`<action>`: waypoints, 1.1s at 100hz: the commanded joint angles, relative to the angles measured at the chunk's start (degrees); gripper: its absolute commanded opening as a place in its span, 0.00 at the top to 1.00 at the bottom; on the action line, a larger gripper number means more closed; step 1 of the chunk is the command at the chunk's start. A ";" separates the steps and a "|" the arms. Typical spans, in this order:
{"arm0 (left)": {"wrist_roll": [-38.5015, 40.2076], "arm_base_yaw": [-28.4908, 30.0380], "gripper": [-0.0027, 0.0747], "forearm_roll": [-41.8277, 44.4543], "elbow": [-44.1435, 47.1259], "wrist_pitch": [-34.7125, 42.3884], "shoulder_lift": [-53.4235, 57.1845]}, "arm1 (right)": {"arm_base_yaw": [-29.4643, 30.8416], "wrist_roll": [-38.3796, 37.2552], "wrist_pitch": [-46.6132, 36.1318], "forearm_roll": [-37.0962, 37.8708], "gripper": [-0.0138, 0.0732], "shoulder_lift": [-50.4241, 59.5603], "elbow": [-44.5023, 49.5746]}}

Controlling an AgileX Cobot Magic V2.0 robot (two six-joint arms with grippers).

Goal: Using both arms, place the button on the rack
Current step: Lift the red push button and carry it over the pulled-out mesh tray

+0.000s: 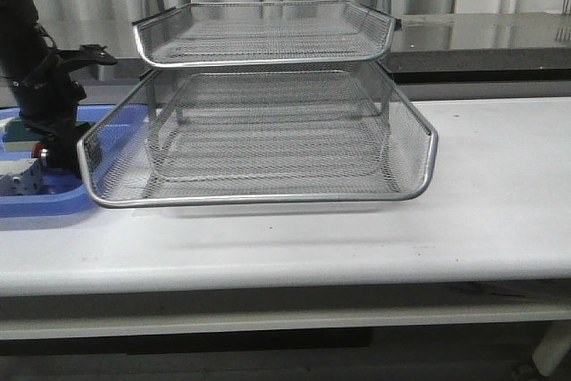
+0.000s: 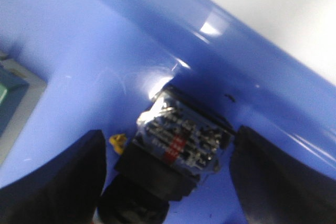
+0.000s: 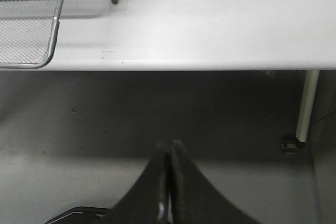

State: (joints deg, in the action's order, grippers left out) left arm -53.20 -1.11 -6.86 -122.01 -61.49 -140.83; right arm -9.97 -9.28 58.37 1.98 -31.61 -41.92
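The button point(image 2: 178, 140) lies in the blue tray, its black-and-blue block body with a shiny label facing the left wrist camera. Its red head shows small in the front view point(image 1: 38, 147). My left gripper point(image 2: 168, 187) is open, one finger point(image 2: 58, 182) on each side of the button, with gaps showing on both sides. In the front view the left gripper point(image 1: 45, 156) is low over the tray, left of the rack point(image 1: 259, 189). My right gripper point(image 3: 169, 148) is shut and empty, above table height, facing the table's front edge. It is out of the front view.
The blue tray point(image 1: 45, 201) sits at the table's left end, touching or very near the rack's lower tier. It also shows in the left wrist view point(image 2: 105, 51), with a green block point(image 2: 5, 95) and a small yellow piece point(image 2: 118, 141). A rack corner point(image 3: 26, 30) and a table leg point(image 3: 307, 103) show in the right wrist view.
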 commanded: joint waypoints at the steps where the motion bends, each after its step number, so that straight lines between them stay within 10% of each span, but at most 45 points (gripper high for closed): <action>1: -0.21 -0.01 0.48 -0.14 -0.97 0.75 2.61 | 0.06 0.15 -2.85 0.78 0.92 -0.15 -2.03; 34: -0.21 -0.01 0.99 -0.14 -3.30 -2.17 4.41 | 0.06 0.15 -2.78 0.78 0.92 -0.15 -2.03; 110: 12.78 -0.13 0.99 -0.51 -13.62 -11.49 19.34 | 0.06 0.15 -2.48 0.78 0.92 -0.15 -2.03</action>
State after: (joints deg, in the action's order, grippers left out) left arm -42.44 -1.11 -6.23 -135.24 -71.73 -128.79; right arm -9.97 -9.28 58.71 1.98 -31.61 -41.92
